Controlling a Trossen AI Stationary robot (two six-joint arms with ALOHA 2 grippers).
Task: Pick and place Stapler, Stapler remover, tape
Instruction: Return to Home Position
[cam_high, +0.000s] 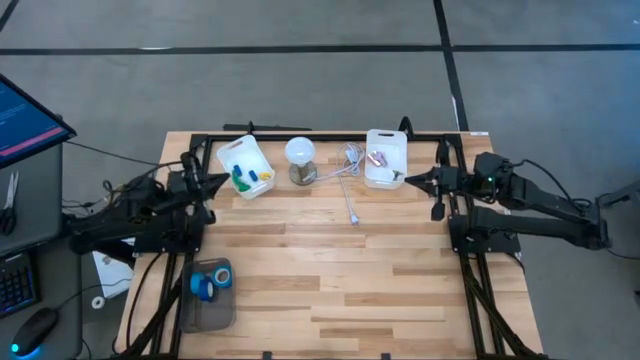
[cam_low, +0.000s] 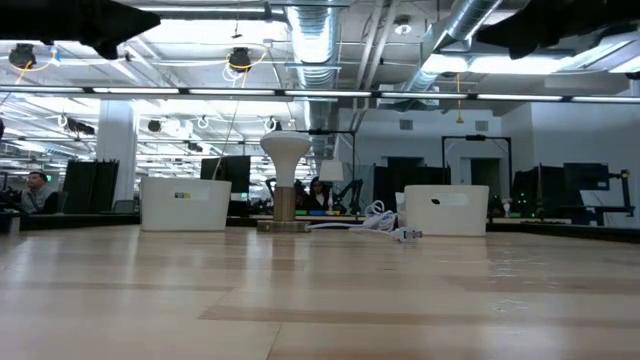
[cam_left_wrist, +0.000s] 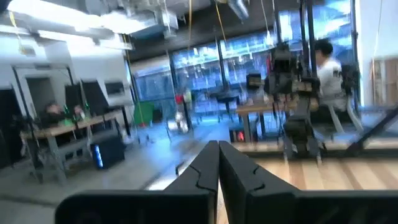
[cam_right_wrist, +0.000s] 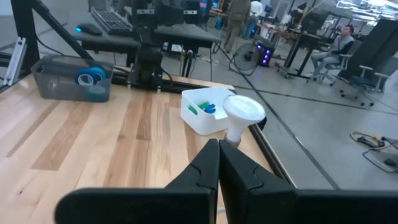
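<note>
The left gripper (cam_high: 218, 181) and right gripper (cam_high: 412, 178) sit beside the pale wooden table (cam_high: 330, 290), jaws pressed together, holding nothing. Settle them gently; the bright blue tape rolls (cam_high: 212, 279) seem put away.

Blue tape (cam_high: 210, 281) lies in a dark bin (cam_high: 212, 316) at the lower left of the wooden table (cam_high: 340, 270). Along the upper edge stand a tilted white bin (cam_high: 243, 153) holding green, blue and yellow pieces, a round white lamp (cam_high: 300, 153), a white cable (cam_high: 350, 195) and a second white bin (cam_high: 387, 141) holding pinkish pieces. The left gripper (cam_high: 224, 181) points at the tilted bin from mid-left, and the right gripper (cam_high: 406, 178) at the second from mid-right.
</note>
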